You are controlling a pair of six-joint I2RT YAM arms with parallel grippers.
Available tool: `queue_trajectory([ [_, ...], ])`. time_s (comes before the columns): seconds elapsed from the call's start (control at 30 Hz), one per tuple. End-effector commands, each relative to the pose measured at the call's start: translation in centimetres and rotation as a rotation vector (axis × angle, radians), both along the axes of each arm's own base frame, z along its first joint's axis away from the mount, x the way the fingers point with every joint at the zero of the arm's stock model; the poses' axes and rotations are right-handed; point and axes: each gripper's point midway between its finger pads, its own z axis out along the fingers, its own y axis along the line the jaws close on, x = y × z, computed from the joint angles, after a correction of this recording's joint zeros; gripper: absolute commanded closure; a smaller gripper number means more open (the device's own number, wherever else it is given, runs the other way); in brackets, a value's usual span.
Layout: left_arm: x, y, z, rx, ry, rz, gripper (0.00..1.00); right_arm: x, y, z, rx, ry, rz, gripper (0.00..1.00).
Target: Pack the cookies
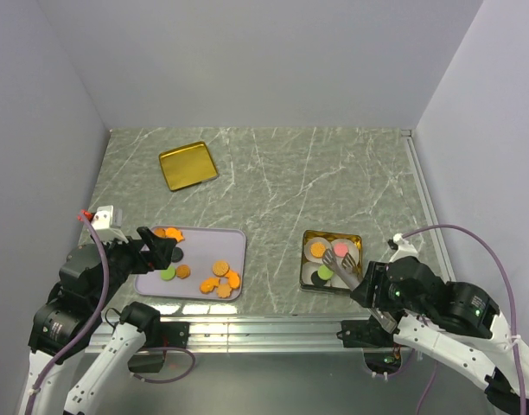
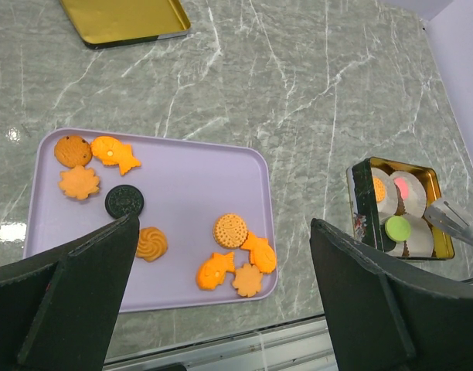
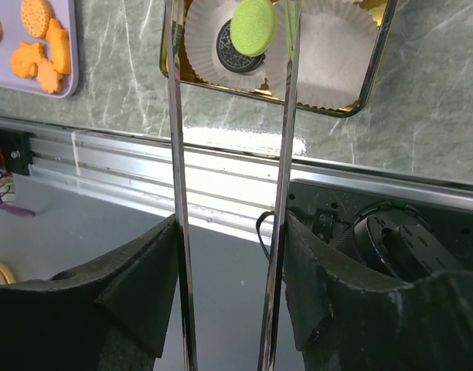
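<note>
While the right gripper (image 3: 230,224) clamps tongs (image 3: 177,154) straddling a green cookie (image 3: 253,25) in the tin (image 3: 373,69) by the near edge of the worktop (image 1: 334,173), the left gripper (image 2: 222,224) hangs open over orange cookies (image 2: 230,229) on the tray (image 2: 182,178).

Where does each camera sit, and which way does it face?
Top external: above and behind the robot, facing down on the table; left arm and right arm show.
Left wrist: on the left arm, facing down at the purple tray; the open left fingers frame the view.
Right wrist: low at the near edge, facing along the tongs to the tin; the right fingers show.
Shared: all three see tray and tin.
</note>
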Motion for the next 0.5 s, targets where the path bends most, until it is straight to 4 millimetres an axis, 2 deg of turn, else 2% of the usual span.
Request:
queue_trajectory([
  [0.0,0.5,0.0,0.6,0.003,-0.014,0.007,0.02,-0.8,-1.5,-0.7,-0.075,0.042,-0.008,0.40],
  [0.2,0.5,0.0,0.5,0.002,-0.011,0.007,0.02,-0.6,-0.7,0.2,-0.074,0.074,-0.021,0.42],
  [0.3,0.5,0.0,0.6,0.001,-0.012,0.006,0.02,0.1,-0.1,1.5,-0.094,0.071,-0.015,0.45],
  [0.43,0.5,-0.1,0.6,0.002,-0.012,0.005,0.02,1.4,0.7,4.5,-0.093,0.023,-0.009,0.48],
  [0.47,0.5,-0.1,0.6,0.002,-0.012,0.005,0.02,1.7,1.1,4.7,-0.115,0.031,-0.001,0.49],
])
